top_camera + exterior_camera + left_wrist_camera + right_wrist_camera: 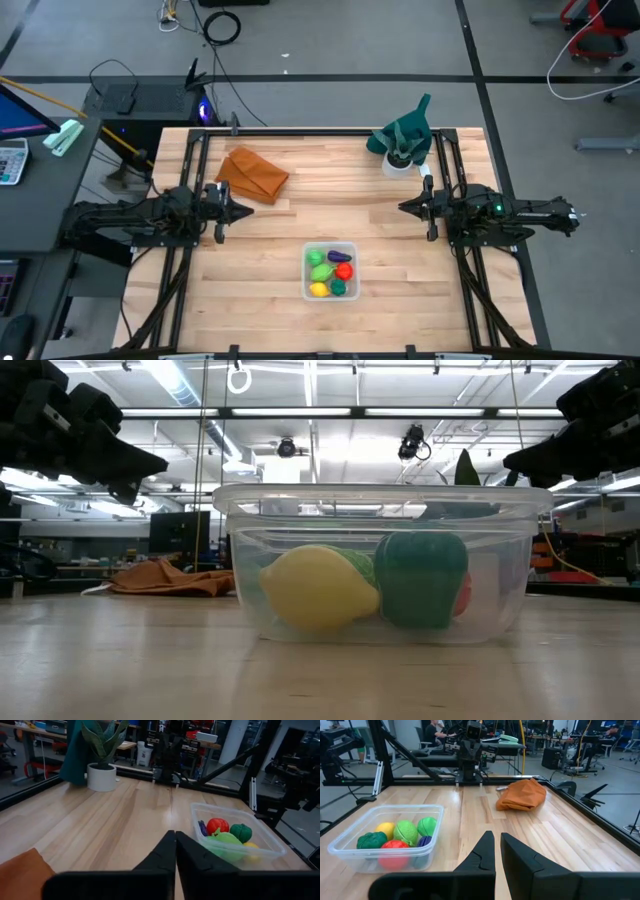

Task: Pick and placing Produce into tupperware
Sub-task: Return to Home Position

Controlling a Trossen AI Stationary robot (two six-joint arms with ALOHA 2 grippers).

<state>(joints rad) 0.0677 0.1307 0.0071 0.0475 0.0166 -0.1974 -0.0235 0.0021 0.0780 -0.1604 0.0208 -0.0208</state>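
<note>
Packing looks done: produce (330,271) sits in tub (307,287), lower centre of high view; left gripper (243,211) mid-left and right gripper (404,207) mid-right, both pinched together and empty, need only park.

No writing, label, brand name, number or sign can be read in any of the views, on the tabletop or in the room around it.
</note>
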